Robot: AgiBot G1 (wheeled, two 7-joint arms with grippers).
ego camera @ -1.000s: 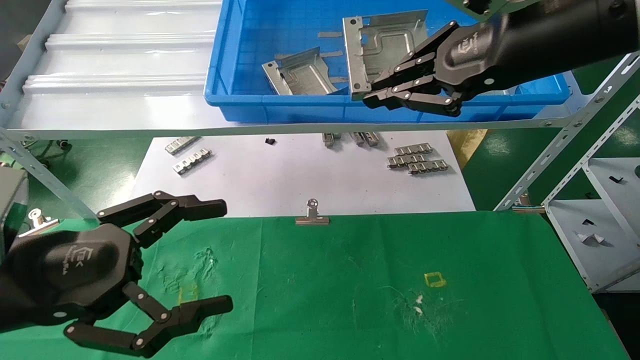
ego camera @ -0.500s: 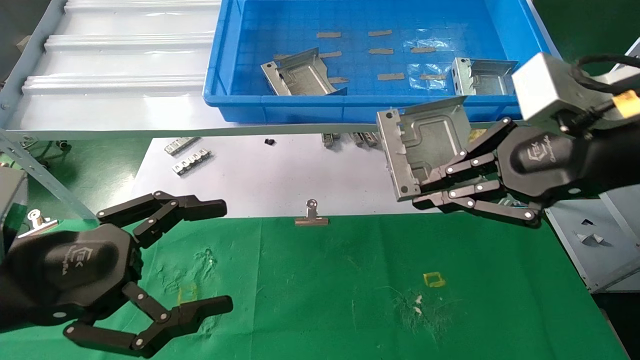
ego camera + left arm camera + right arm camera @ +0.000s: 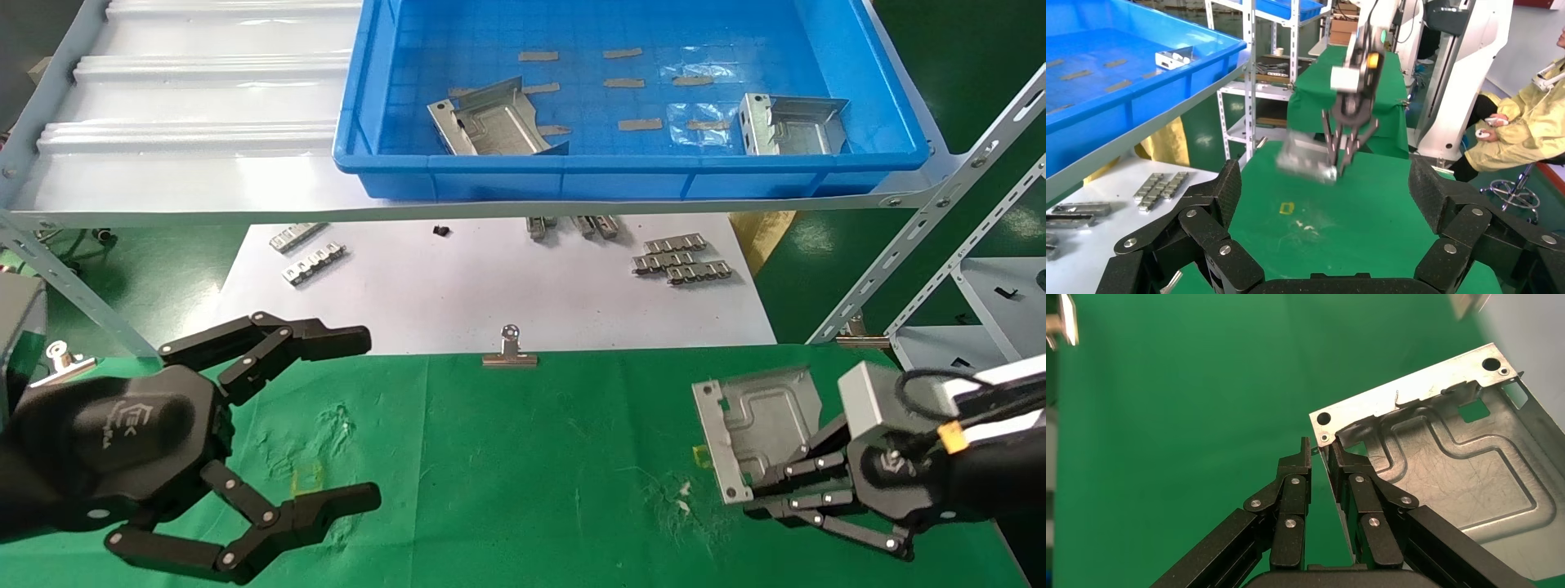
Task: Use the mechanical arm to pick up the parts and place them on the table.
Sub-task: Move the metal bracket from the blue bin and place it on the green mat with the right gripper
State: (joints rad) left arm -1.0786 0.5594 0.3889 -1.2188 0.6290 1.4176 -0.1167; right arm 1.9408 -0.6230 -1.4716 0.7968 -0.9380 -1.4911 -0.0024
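My right gripper (image 3: 748, 500) is shut on the edge of a silvery stamped part (image 3: 760, 429) and holds it tilted just above the green table (image 3: 531, 457) at the right, over a yellow square (image 3: 709, 456). In the right wrist view the fingers (image 3: 1291, 478) pinch the part's (image 3: 1462, 465) bent edge. The left wrist view shows this part (image 3: 1306, 160) blurred. Two more parts (image 3: 494, 122) (image 3: 788, 122) lie in the blue bin (image 3: 621, 175). My left gripper (image 3: 364, 416) is open and empty over the table's front left.
A silver binder clip (image 3: 510, 353) sits at the cloth's far edge. Beyond it lies white paper (image 3: 490, 286) with toothed strips (image 3: 678, 260). The grey shelf (image 3: 188, 122) carries the bin. A slotted shelf frame (image 3: 923, 237) stands at right.
My right gripper has carried the part out of the blue bin, forward and down to just above the right side of the green table. The left arm has not moved.
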